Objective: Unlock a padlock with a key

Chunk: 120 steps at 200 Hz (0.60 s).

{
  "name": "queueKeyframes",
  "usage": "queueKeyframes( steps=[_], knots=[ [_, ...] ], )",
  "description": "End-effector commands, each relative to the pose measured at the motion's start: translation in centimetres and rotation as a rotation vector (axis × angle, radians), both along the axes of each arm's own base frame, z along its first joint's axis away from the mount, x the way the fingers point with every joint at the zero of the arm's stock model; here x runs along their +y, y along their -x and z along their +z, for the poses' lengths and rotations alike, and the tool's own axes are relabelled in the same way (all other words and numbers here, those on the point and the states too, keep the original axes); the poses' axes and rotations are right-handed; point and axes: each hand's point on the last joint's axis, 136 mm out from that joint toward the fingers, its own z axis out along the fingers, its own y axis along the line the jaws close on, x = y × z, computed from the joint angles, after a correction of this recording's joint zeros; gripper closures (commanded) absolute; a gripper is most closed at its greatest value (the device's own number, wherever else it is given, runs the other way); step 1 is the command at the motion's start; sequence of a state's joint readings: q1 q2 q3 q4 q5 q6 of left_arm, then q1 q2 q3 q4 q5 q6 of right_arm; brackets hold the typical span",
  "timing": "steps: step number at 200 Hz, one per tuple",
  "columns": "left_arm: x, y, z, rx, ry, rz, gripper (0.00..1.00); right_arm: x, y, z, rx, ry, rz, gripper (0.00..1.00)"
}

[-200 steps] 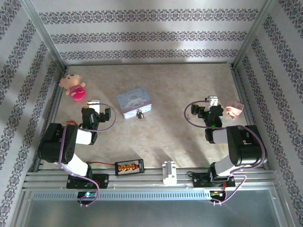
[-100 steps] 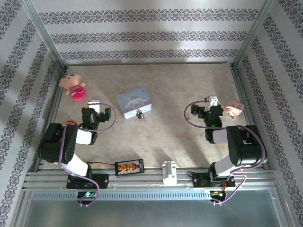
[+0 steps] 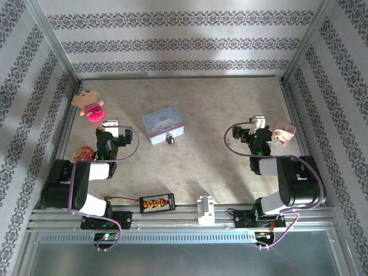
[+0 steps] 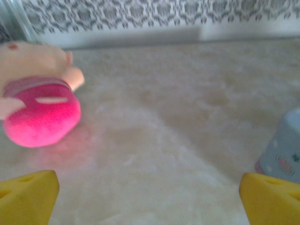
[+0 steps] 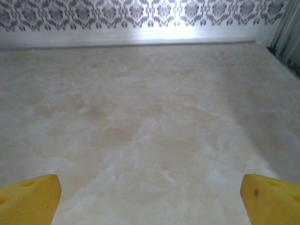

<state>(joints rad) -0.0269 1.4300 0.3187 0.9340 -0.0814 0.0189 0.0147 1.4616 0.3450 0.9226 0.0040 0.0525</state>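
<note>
From overhead we see the padlock [image 3: 170,139] lying on the beige marbled table [image 3: 201,103], right against the near side of the pale blue tin [image 3: 163,126] (it is too small here for us to tell how its shackle stands). Both sit between the two arms, nearer the left one, and neither gripper touches them.

The left gripper [image 3: 118,131] hovers to the left of the tin, apart from it, pointing toward the far wall. In its wrist view we find its yellow fingertips [image 4: 28,194] at the bottom corners, spread wide with nothing but bare table between them. Ahead of them and to the left lies a pink plush doll [image 4: 40,108], and a corner of the tin peeks in at the right edge.

The right gripper [image 3: 248,129] hangs over the right part of the table, well apart from the padlock, with a small pink toy [image 3: 283,131] just beside it on its right. Its own wrist view shows us the same picture: fingers parted wide, empty, bare table ahead up to the patterned wall.

Near the left arm, by the table's left edge, we notice a small red-orange round thing [image 3: 82,153]. On the rail at the near edge sit a black board with orange connectors [image 3: 156,202] and a white block [image 3: 205,209]
</note>
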Motion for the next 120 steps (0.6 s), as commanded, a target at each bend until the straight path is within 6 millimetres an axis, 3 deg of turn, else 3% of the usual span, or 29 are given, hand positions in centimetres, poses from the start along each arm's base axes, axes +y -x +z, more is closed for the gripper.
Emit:
queueKeyframes(
  steps=[1, 28, 61, 84, 120],
  knots=[
    [0.3, 0.9, 2.0, -0.061, 0.008, 0.026, 0.01, -0.7, 0.3, 2.9, -0.063, 0.002, -0.035, 0.02],
    [0.5, 2.1, 5.2, -0.151, 0.064, 0.049, 0.01, -0.6, 1.5, 4.9, -0.075, -0.034, -0.054, 0.02],
    [-0.2, 2.4, 8.1, -0.203, 0.144, 0.018, 0.01, 1.0, 2.9, 4.7, 0.03, -0.055, -0.041, 0.06],
    [-0.6, 2.2, 9.0, -0.203, 0.2, 0.004, 0.01, 2.0, 3.4, 3.9, 0.183, -0.034, -0.053, 0.12],
    [-1.4, 2.0, 9.7, -0.209, 0.312, -0.024, 0.01, 3.5, 4.4, 2.0, 0.416, -0.144, -0.083, 0.25]
  ],
)
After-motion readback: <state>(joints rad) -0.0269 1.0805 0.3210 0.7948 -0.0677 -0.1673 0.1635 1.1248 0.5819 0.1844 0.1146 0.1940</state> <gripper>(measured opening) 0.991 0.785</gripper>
